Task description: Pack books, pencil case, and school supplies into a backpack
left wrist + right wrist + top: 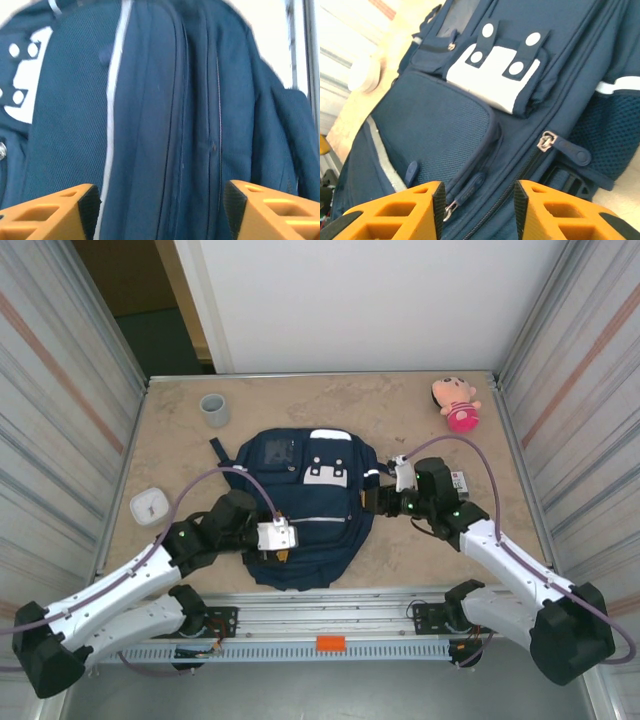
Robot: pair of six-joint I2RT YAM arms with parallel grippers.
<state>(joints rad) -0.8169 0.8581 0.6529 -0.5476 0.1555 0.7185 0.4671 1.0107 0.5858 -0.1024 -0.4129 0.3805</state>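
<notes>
The left hand (161,206) has its orange fingers spread wide with nothing between them, close above the backpack (165,115), whose seams and pale stripe run past it. The right hand (479,201) is parted less widely, also holding nothing, poised over the bag's front pocket near a metal zip pull (549,141) and a white patch (490,80) with round studs. From above, the backpack lies flat, front up, mid-tabletop (400,410), the left hand over its near left part and the right hand at its right edge. That view also takes in a grey cup (214,409), a white square object (149,506) and a pink plush toy (457,403).
</notes>
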